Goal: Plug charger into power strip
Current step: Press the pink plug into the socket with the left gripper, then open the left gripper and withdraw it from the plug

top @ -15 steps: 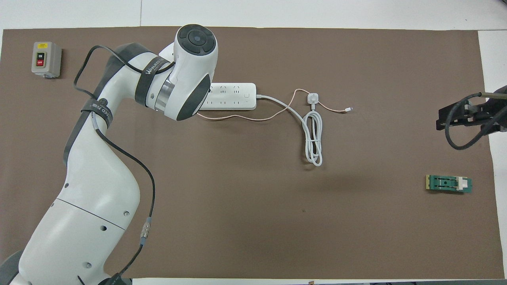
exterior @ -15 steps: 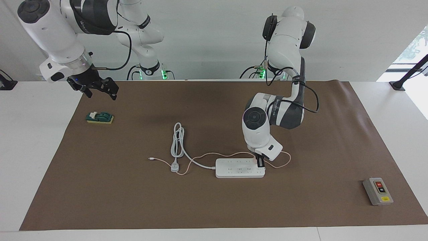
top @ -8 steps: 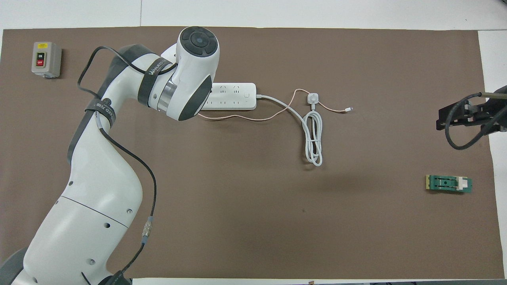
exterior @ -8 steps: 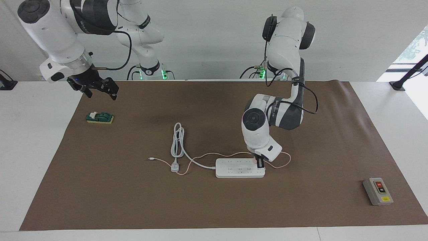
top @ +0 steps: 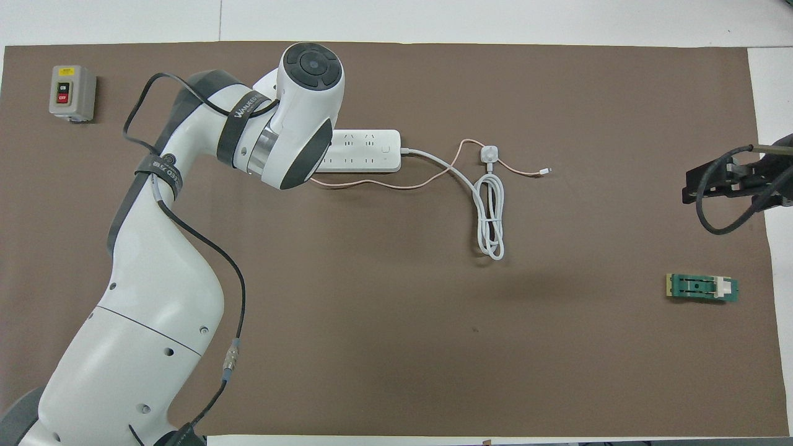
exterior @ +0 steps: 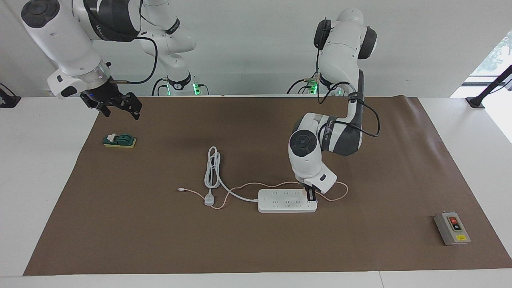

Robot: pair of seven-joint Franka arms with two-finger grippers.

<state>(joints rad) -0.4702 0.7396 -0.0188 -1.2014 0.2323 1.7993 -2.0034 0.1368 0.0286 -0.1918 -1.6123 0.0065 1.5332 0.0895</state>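
Both arms: glossy white rounded shells, dark grey bands at joints, round dark grey end caps with concentric rings. Black cable looped along left arm, strapped under black band with white lettering; silver connector lower down. Small screw holes dot shell. Black grippers. Green lights at bases.

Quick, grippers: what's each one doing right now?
Left gripper: shut on the charger, at the power strip.
Right gripper: open, empty, waiting above the mat.

White power strip [exterior: 286, 201]; pink charger [exterior: 307, 193] cable; brown mat [exterior: 256, 240]; grey box [exterior: 451, 228], red-black buttons.
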